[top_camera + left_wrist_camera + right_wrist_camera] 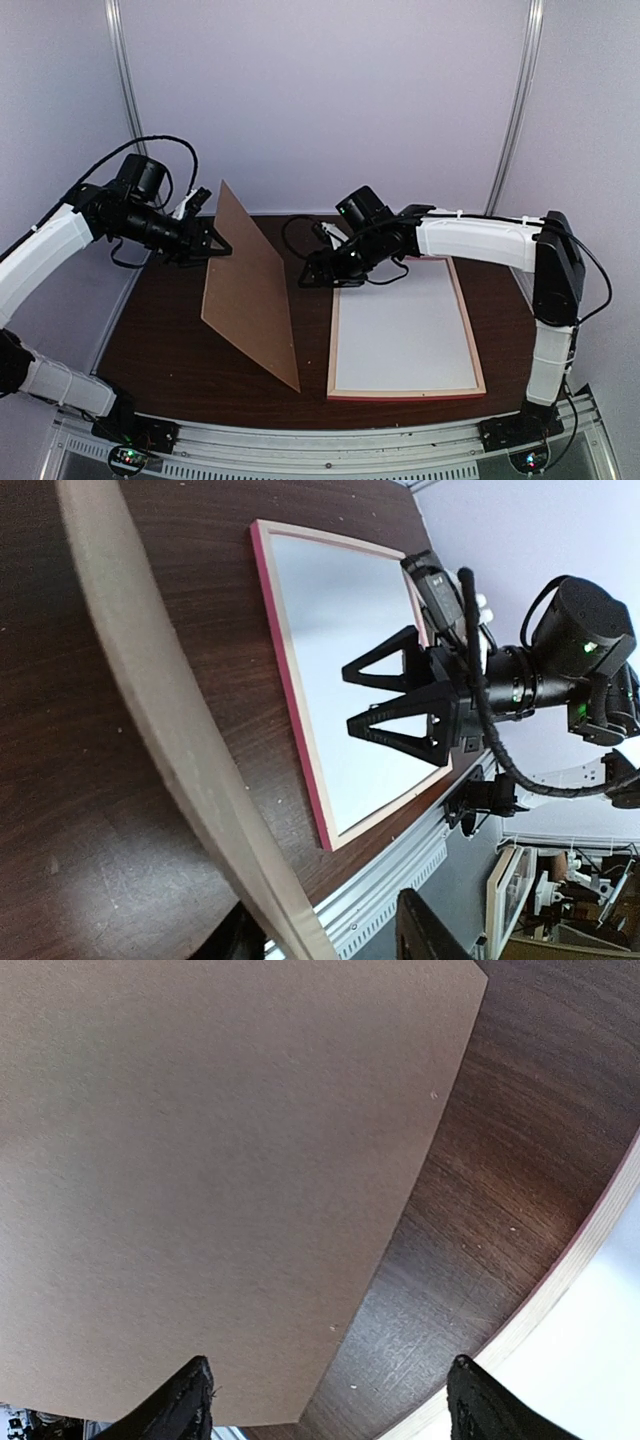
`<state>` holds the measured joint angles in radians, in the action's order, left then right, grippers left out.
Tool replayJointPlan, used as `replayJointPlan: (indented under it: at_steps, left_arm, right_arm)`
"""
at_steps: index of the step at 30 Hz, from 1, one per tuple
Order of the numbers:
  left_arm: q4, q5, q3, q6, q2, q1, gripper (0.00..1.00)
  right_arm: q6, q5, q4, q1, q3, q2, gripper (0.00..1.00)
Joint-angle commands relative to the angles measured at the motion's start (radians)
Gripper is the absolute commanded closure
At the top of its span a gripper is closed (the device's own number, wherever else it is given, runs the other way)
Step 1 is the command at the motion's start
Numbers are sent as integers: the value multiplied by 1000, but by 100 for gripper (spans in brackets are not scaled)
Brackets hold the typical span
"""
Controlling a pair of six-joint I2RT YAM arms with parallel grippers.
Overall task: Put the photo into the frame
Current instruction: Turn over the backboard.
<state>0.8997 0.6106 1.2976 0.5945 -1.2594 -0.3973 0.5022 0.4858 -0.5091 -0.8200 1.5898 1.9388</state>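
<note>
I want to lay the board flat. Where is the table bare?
Bare table lies left of the tilted board, up to the left edge. Crowded: the narrow strip between board and frame, where the right gripper hangs.

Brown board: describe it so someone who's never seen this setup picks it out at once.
On the dark wooden table, look left of the pale-railed frame that lies flat with a white sheet inside it. There the brown board stands tilted, its upper edge beside the left hand. It is the only plain brown panel, and the only thing not lying flat.
</note>
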Motion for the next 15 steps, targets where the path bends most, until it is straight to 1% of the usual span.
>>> replayJointPlan:
  at_steps: [1,10,15]
  left_arm:
    - [-147,40,23,39,-43,-78,53]
    - [-213,28,124,45,-164,-212,45]
    - [-254,31,171,45,-224,-251,41]
  right_arm:
    - [25,49,-6,7,76,-73,20]
    - [121,126,25,54,181,-114,15]
    - [125,156,-27,68,283,-81,14]
